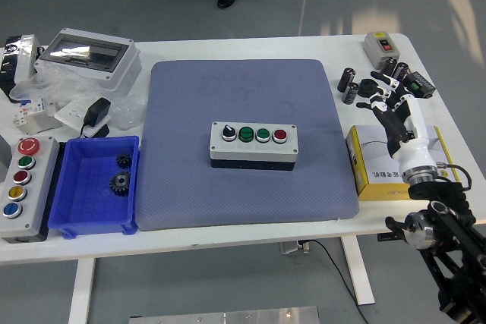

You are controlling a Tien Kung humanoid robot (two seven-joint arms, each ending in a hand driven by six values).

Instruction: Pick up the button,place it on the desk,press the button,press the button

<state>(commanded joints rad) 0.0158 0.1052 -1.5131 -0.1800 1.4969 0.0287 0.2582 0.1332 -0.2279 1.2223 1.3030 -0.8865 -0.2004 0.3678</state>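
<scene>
A grey button box [254,145] with a black selector knob, two green buttons and one red button lies flat in the middle of the blue-grey mat [247,96]. My right hand [389,104] is at the table's right side, over the yellow box [396,165], well clear of the button box. Its fingers [377,93] are spread and hold nothing. The left arm is out of view.
A blue bin [95,185] with two gears and a long grey button panel [20,187] sit at the left. A grey enclosure [87,57], plastic bags and an adapter lie at the back left. A small switch box [381,46] and black cylinders [349,85] are at the back right.
</scene>
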